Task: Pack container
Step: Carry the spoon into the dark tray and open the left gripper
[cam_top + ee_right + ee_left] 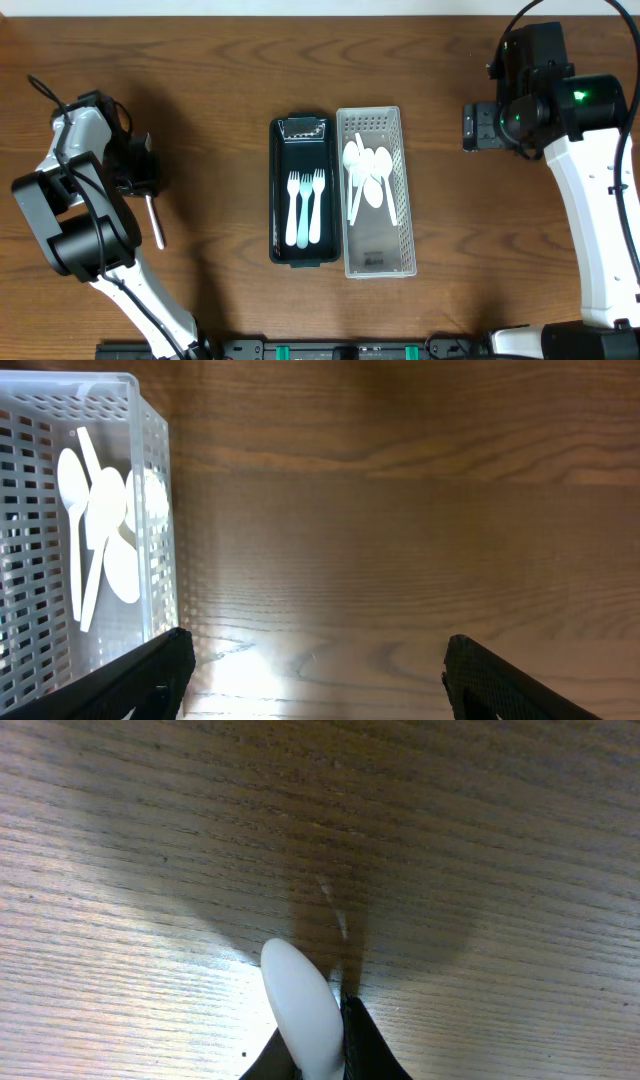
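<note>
Being clamped in left gripper (318,1055): white utensil (298,1000), likely for carrying; black container (303,252) lying well apart, to claw's right. Idle right gripper (320,675) being held apart, empty, basket (158,510) near its left side, probably waiting.

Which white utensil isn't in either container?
The lone utensil at far left, held by the left gripper. The forks lie in the black tray, and the spoons in the white basket.
</note>
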